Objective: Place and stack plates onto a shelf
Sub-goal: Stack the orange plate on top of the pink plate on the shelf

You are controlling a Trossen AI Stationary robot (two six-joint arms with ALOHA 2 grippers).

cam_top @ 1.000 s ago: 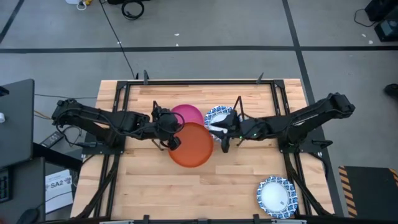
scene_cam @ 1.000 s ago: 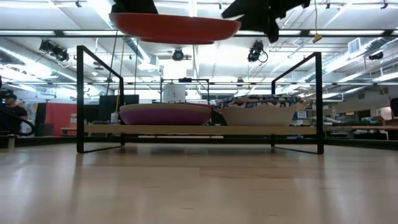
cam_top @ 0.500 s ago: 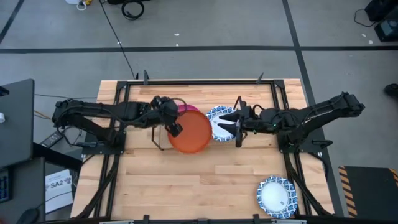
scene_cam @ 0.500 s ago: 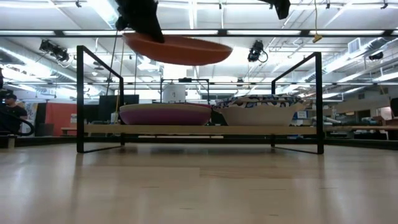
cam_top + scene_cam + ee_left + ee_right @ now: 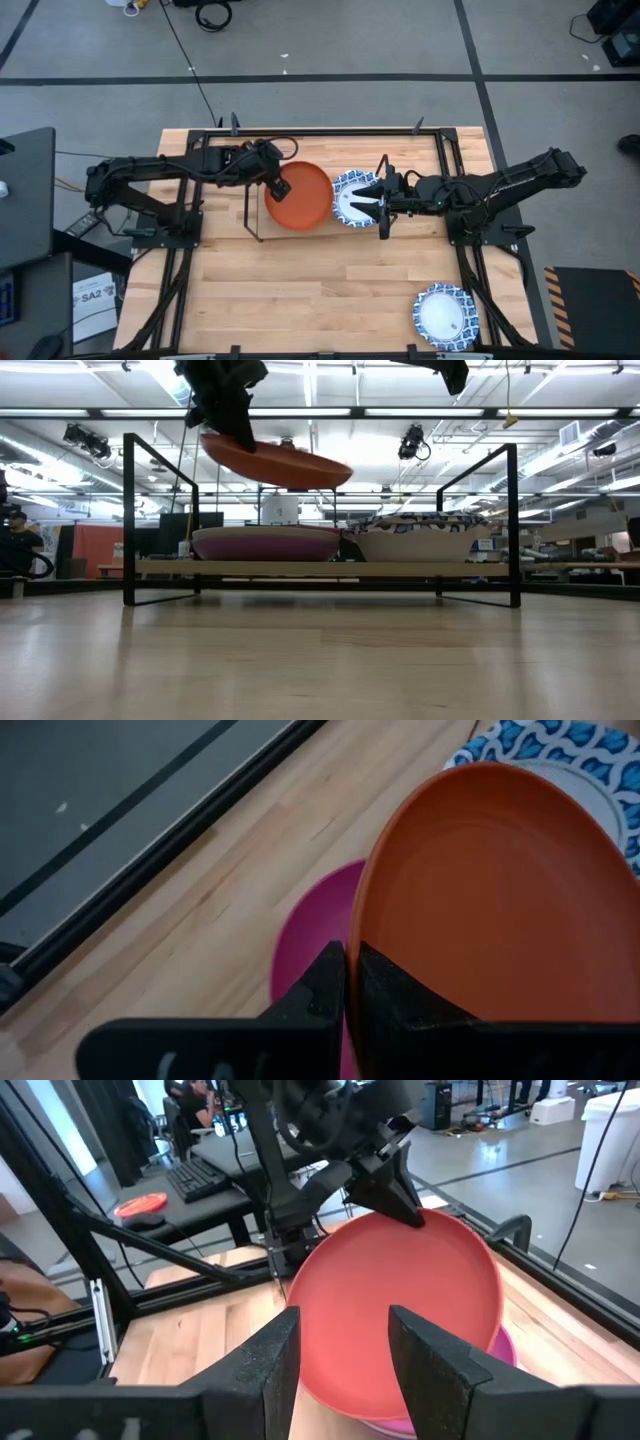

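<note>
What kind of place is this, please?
Probably a robotics lab or workshop: the wooden table stands on a bare concrete floor, rows of strip lights hang overhead, and a desk with a keyboard stands behind.

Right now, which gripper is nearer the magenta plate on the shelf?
Left. The left gripper holds the orange plate by its rim just above the magenta plate. The right gripper hovers over the blue-and-white plate beside it, jaws open.
</note>
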